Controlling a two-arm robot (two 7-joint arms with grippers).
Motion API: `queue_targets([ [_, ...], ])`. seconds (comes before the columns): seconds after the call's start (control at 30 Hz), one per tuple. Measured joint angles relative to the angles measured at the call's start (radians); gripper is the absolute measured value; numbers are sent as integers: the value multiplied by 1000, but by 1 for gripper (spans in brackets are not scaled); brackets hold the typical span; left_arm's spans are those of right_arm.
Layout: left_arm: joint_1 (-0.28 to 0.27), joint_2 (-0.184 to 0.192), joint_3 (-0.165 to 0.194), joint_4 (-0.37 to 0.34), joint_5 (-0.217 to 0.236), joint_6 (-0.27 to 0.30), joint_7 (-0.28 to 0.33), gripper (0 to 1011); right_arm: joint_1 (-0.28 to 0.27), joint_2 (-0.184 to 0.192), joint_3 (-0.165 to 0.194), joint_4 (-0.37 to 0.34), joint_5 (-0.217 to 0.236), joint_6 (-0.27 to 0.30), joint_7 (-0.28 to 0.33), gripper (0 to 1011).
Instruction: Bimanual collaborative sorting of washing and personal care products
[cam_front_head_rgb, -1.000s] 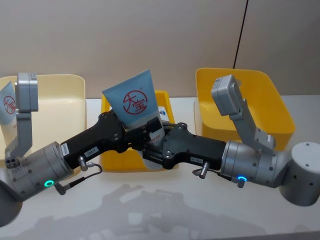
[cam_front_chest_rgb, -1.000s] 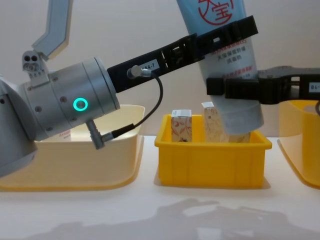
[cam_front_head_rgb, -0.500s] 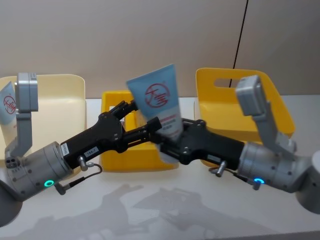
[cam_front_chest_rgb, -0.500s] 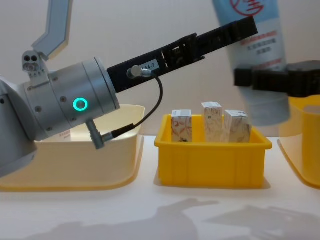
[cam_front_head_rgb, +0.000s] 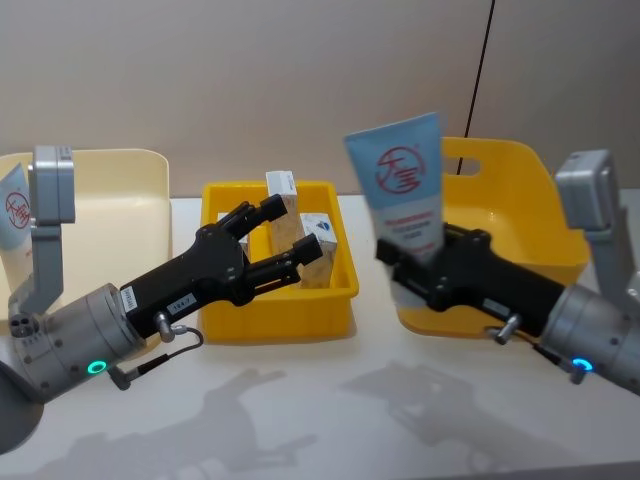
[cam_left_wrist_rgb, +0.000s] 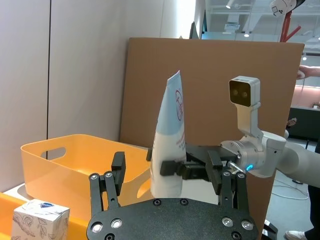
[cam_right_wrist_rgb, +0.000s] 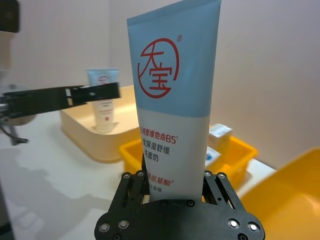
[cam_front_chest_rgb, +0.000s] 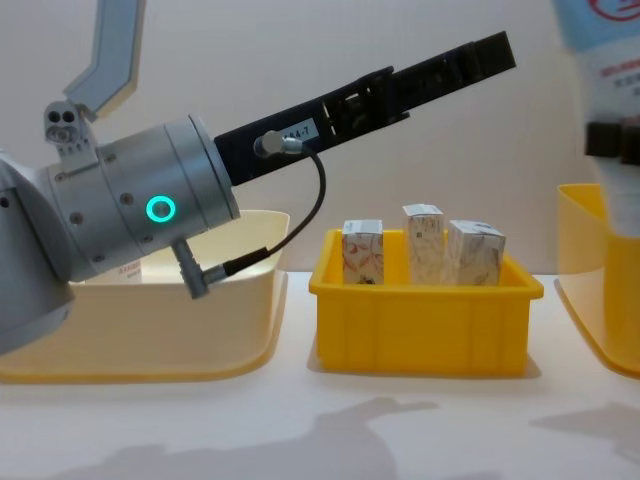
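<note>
— Head camera first. What's in my right arm?

— I've got the right gripper (cam_front_head_rgb: 418, 255) clamped on a tube (cam_front_head_rgb: 403, 180). It's upright with the wide flat end up and the red logo facing me, at the near left side of the big yellow bin (cam_front_head_rgb: 530, 175).

— And my left?

— The left gripper (cam_front_head_rgb: 300, 224) hangs over the small yellow tray (cam_front_head_rgb: 280, 322), its fingers spread with nothing between them. The cartons (cam_front_head_rgb: 282, 190) stand in the tray under it. A second tube (cam_front_head_rgb: 12, 205) stands in the cream bin (cam_front_head_rgb: 110, 190), far to my left.

— Left wrist camera?

— I look out between the spread fingers at the tube in the other arm's grip. The big yellow bin is to the left of it and one of the cartons is close by.

— Right wrist?

— Both fingers press on the tube's lower part. Past it I see the tray with the cartons, and farther off the second tube in the cream bin.

— Chest?

— Three cartons are upright, side by side in the tray, and my left arm reaches across above them. The tube is a blur at the right edge, above the big yellow bin's wall.
</note>
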Motion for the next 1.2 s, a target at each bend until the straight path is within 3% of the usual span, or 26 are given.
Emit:
queue_targets([
  [0.23,0,0,0,0,0,0,0,1002,-39,15,55,-12,-16,-3,-79,454],
  [0.47,0,0,0,0,0,0,0,1002,-39,12,82,5,-48,2,-148,454],
  [0.8,0,0,0,0,0,0,0,1002,28,-24,86,83,-98,2,-221,454],
  [1.2,0,0,0,0,0,0,0,1002,92,-68,77,153,-134,-3,-264,454],
])
